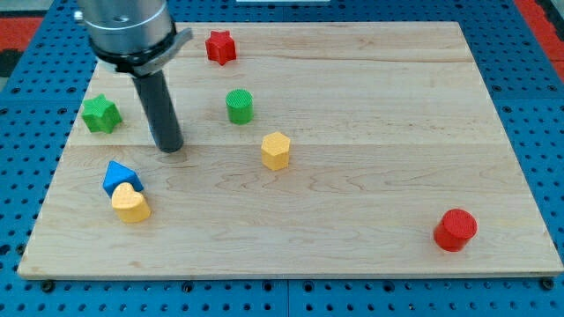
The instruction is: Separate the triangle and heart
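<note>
Clearly, the main hazard for us lies in how tightly the two task blocks sit: the blue triangle [120, 176] and the yellow heart [131, 203] touch each other, just below and slightly to the view's left of our tip [170, 147]. If we drive straight down at the pair, we judge that both would slide together toward the near edge of the counter [370, 176], staying joined or even slipping off the board. A glancing contact could also spin the triangle instead of parting it from the heart. We would need to enter at the seam between them, or push only one from its outer side.

Our arm's grey housing hangs above the counter's upper-left region, and the dark rod drops from it nearly upright, leaning a little toward the view's right at its foot. The end effector is a plain rod with nothing to open or close; it holds nothing and touches no block.

The green star [101, 114] lies to the tip's left, near but apart. The green cylinder [239, 106] sits up and to its right, the yellow hexagon [276, 151] farther right at about tip level. The red star [220, 47] stands well above, and the red cylinder [455, 229] is far off, low right.
</note>
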`<state>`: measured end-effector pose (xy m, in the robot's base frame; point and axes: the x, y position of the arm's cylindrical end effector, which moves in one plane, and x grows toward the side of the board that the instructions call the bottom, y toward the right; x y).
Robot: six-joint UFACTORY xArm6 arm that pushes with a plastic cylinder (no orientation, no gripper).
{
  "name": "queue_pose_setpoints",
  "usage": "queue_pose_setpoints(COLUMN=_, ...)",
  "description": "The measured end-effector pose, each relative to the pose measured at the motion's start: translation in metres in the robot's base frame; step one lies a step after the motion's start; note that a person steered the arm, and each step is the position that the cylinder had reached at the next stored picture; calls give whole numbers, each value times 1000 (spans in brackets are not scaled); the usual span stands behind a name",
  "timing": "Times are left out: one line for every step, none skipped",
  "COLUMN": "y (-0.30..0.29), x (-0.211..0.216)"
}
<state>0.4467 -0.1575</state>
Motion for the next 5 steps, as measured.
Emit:
queue_pose_setpoints(y=-7, x=-8)
queue_pose_setpoints(y=-10, x=-26)
queue_pose_setpoints(y=-23, x=-15)
queue_pose_setpoints(y=-20, x=-5)
queue_pose_setpoints(y=-84, x=10)
